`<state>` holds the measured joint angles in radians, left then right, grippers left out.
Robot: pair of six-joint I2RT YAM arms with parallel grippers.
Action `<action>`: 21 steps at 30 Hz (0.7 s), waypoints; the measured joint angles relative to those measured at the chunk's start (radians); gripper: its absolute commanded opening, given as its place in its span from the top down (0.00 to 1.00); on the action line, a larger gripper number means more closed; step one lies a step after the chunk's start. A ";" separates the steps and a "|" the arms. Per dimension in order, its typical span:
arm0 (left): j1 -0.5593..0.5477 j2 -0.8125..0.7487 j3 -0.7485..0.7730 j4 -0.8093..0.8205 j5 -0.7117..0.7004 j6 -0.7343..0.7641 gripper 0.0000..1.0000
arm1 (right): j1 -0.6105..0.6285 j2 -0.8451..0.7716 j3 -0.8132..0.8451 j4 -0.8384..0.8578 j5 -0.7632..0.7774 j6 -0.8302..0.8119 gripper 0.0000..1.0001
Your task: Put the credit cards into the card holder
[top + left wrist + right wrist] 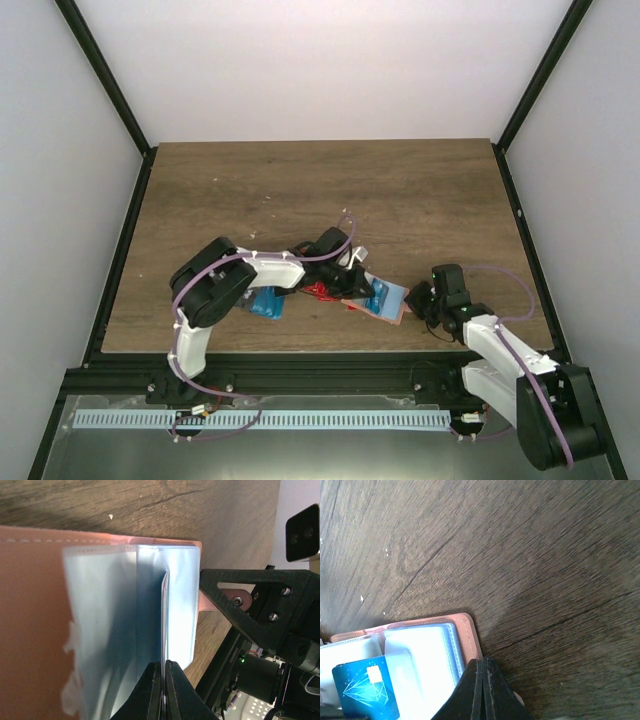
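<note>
The tan-pink card holder (pixel 395 316) lies open near the front edge, its clear sleeves up. My left gripper (pixel 357 272) is shut on a blue card and holds it upright over the sleeves. That card is edge-on in the left wrist view (pixel 165 610), between my fingertips (pixel 163 666) and above the holder's pink cover (pixel 30 605). Its blue face shows in the right wrist view (pixel 362 690). My right gripper (pixel 416 300) is shut on the holder's right edge (pixel 467 635), with its tips (pixel 483 661) at the pink rim. Red cards (pixel 320 292) and another blue card (pixel 268 303) lie to the left.
The loose cards lie under the left forearm. The table's front edge and the black frame rail (pixel 300 362) run just in front of the holder. The right arm's black bracket (pixel 260 605) stands close to the holder's far side.
</note>
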<state>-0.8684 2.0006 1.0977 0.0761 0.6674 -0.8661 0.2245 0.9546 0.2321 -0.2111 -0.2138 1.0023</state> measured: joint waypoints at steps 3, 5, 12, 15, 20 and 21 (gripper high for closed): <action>0.000 0.009 0.014 0.002 0.000 -0.002 0.96 | 0.000 -0.007 -0.005 0.002 -0.003 -0.001 0.99; 0.000 0.014 0.021 0.001 0.001 -0.001 0.96 | 0.000 -0.008 -0.005 0.002 -0.003 -0.003 0.99; 0.006 0.043 0.046 0.003 0.017 0.007 0.96 | -0.001 -0.008 -0.005 0.002 -0.003 -0.009 0.99; 0.006 0.047 0.050 0.005 0.019 0.011 0.96 | -0.001 -0.008 -0.005 0.002 -0.003 -0.012 0.99; 0.006 0.057 0.052 0.020 0.026 0.013 0.96 | -0.001 -0.007 -0.005 0.003 -0.004 -0.012 0.99; 0.006 0.058 0.052 0.022 0.026 0.012 0.96 | -0.001 -0.006 -0.005 0.003 -0.004 -0.011 0.99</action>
<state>-0.8619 2.0583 1.1496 0.0978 0.6933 -0.8539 0.2237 0.9482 0.2268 -0.2085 -0.2180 0.9909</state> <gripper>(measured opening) 0.043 0.010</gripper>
